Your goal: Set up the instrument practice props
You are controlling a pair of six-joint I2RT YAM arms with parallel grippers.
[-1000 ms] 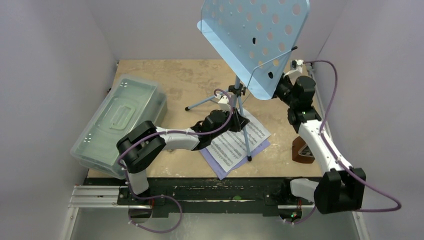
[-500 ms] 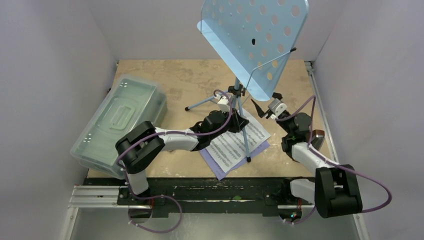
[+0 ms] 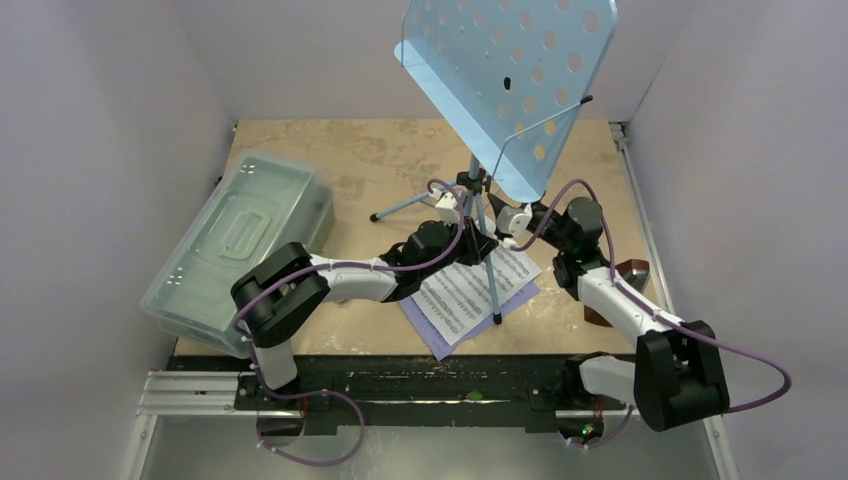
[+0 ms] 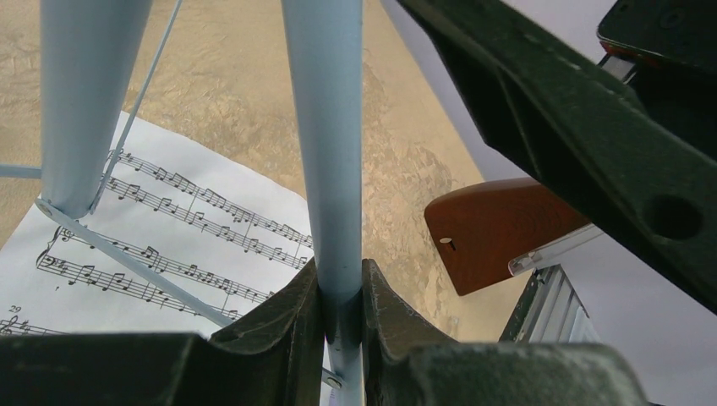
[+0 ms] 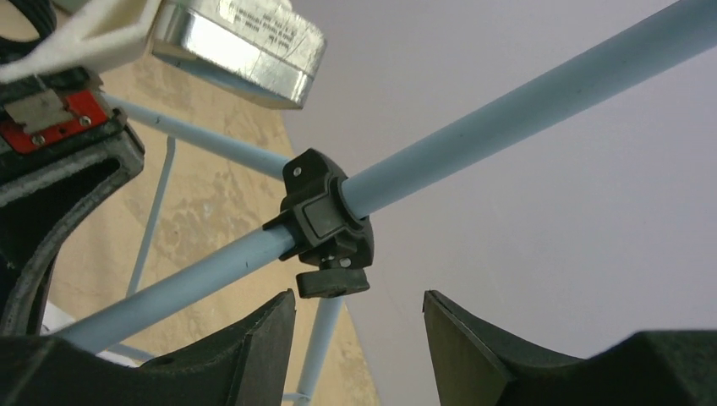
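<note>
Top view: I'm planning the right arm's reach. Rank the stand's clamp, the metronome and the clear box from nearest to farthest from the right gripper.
1. The clamp, just left of the right gripper.
2. The metronome, at the table's right edge, partly hidden by the right arm.
3. The box, far left.

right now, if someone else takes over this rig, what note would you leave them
Left gripper: shut on a lower tube of the music stand, bracing it.
Right gripper: open, jaws aimed at the black clamp knob on the stand's pole, not touching it.
Things: stand upright mid-table, its desk raised and empty. Sheet-music pages lie flat on the table under the tripod's front leg. Metronome sits at the right edge.
Done: stand is up.
Left: probably set the clamp, put the pages on the desk, place the metronome.
</note>
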